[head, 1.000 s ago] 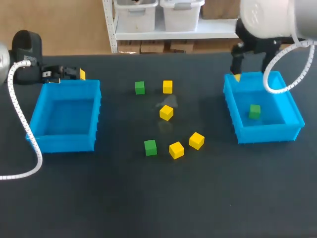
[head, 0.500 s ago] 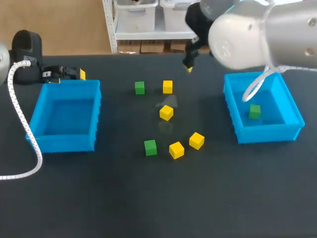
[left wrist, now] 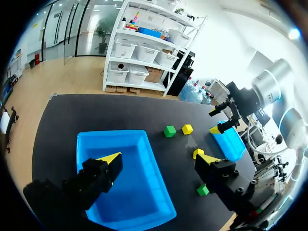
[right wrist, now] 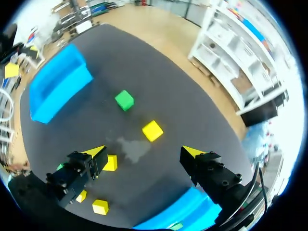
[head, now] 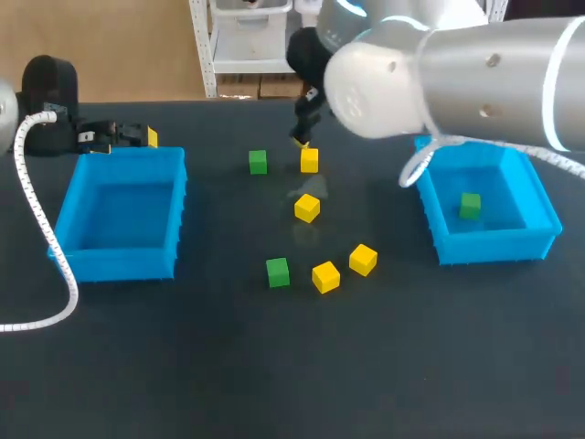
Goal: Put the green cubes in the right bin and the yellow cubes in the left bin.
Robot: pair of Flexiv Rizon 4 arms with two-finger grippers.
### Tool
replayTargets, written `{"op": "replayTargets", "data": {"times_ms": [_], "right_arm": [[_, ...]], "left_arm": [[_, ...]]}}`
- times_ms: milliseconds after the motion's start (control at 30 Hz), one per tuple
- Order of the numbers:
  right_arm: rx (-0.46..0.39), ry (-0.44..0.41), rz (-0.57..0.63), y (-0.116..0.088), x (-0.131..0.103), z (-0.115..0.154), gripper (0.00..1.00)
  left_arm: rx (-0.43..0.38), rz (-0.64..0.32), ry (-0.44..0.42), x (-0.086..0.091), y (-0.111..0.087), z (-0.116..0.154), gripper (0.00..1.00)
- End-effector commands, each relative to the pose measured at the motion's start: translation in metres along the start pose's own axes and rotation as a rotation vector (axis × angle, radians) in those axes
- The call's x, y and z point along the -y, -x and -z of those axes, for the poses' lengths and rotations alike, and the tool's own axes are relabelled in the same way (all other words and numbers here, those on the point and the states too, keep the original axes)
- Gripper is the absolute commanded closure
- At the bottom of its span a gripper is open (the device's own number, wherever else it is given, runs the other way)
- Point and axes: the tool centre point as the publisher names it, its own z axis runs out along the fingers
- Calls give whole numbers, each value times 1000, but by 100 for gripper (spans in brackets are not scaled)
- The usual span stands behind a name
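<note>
Over the far middle of the table (head: 183, 366), the right hand (right wrist: 143, 152) hangs with its two fingers spread wide, and nothing is between them. Just ahead of it, in line with the gap of the fingers, lies the far yellow cube (head: 309, 160). The far green cube (head: 258, 162) lies near this one, on the side of the left bin (head: 119, 261). A little nearer on the table is the middle yellow cube (head: 307, 208), apart from the others. Nearer again, three cubes make a loose row: the near green cube (head: 277, 272), then the near yellow cube (head: 325, 276), then the last yellow cube (head: 363, 260), none touching another. Inside the right bin (head: 484, 245) lies one green cube (head: 470, 205), on the floor of the bin. The left hand (left wrist: 159, 158) is at the far edge of the left bin, its fingers also spread apart and holding nothing.
</note>
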Motion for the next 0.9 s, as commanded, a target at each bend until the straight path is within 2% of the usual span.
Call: {"op": "replayTargets", "data": {"times_ms": [33,200,400,633,900], "right_arm": [[-79,29,89,28,1,-11,0],[-113,46,232,38,0,-21,0],[-142,71,344,47,2,-33,0],[-176,130,452,58,-6,-53,0],[-203,157,500,67,-11,-75,0]], "left_arm": [[5,-1,-8,-2,-1,0,0],[5,-1,-8,-2,-1,0,0],[5,-1,-8,-2,-1,0,0],[5,-1,-8,-2,-1,0,0],[5,-1,-8,-2,-1,0,0]]}}
